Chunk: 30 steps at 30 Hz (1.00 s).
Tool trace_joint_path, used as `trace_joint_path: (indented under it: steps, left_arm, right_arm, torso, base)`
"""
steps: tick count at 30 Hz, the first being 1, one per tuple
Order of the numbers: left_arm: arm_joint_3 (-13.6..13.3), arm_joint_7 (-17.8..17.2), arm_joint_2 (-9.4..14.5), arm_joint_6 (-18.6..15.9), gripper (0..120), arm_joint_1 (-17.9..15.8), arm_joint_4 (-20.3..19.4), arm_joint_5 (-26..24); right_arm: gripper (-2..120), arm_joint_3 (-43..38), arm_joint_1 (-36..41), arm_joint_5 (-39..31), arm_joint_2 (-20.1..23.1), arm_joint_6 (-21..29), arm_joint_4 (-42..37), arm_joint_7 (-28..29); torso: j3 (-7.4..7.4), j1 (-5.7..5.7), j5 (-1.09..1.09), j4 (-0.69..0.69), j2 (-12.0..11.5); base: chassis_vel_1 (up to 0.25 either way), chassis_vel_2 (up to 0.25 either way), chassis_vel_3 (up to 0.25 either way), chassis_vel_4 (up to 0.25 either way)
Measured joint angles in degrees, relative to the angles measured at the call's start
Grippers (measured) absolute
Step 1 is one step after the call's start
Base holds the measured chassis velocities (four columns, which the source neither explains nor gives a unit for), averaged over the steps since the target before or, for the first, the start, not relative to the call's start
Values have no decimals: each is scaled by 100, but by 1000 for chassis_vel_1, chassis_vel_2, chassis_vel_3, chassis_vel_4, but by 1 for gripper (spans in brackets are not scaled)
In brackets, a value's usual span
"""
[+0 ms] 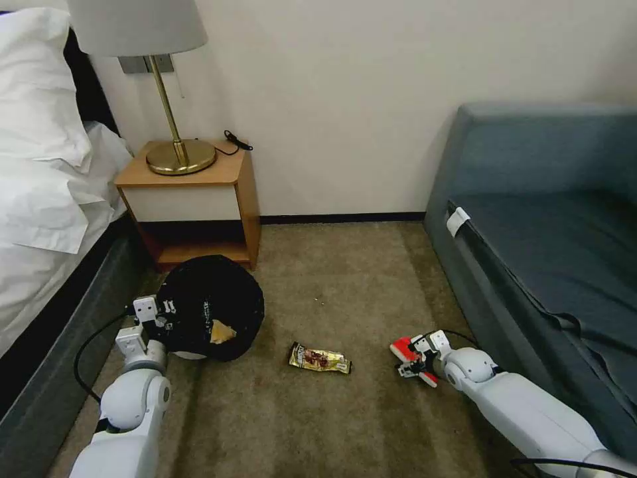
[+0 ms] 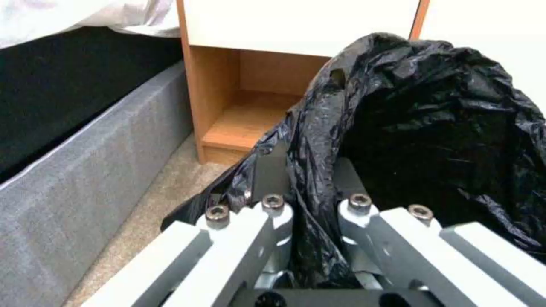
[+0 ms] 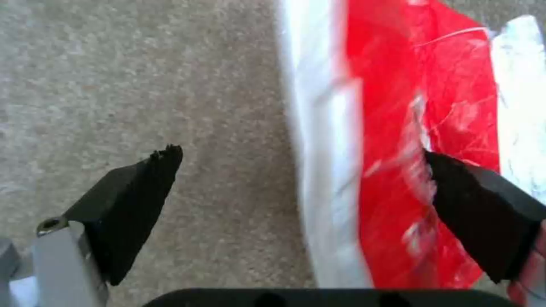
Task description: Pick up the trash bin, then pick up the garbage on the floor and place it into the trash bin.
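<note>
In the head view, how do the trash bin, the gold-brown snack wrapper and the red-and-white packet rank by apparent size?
Largest to smallest:
1. trash bin
2. gold-brown snack wrapper
3. red-and-white packet, partly hidden by the right claw, so this last place is unsure.

Brass lamp (image 1: pixel 176 149) on wood nightstand (image 1: pixel 192 202), bed w/ white pillow (image 1: pixel 36 86), blue-grey sofa (image 1: pixel 564 232)

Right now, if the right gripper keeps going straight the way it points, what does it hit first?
The red-and-white packet. The right gripper has its jaws open just above it, one fingertip over the packet, the other over bare carpet. Depth is hard to judge, but the carpet lies directly beneath.
</note>
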<state>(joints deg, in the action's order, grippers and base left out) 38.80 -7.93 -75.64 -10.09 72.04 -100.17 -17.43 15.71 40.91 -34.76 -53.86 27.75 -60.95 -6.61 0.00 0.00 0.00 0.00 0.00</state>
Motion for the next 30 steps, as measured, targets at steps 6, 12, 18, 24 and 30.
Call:
trace_joint_path:
  steps: [6, 12, 18, 24, 30]
  left_arm:
    - [19, 25, 1, 32, 4, 7, 40, -9]
    - [20, 37, 5, 48, 4, 1, 81, -11]
    - [15, 49, 7, 62, 4, -6, 108, -16]
    - [16, 69, 4, 92, 4, -5, 170, -22]
    - [26, 84, 18, 109, 4, -19, 244, -38]
  right_arm:
    - [100, -61, -14, 161, -58, -197, 248, -152]
    - [100, -90, -13, 202, -93, -331, 385, -230]
    - [86, -127, -15, 222, -116, -442, 482, -307]
    - [64, -130, 1, 227, -116, -507, 523, -338]
    - [38, -106, -15, 236, -114, -542, 519, -341]
  torso:
    - [0, 0, 0, 0, 0]
    - [0, 0, 0, 0, 0]
    - [0, 0, 0, 0, 0]
    - [0, 0, -1, -1, 0]
    - [0, 0, 0, -1, 0]
  base:
    - [0, 0, 0, 0]
    - [0, 0, 0, 0]
    - [0, 0, 0, 0]
    - [0, 0, 0, 0]
    - [0, 0, 0, 0]
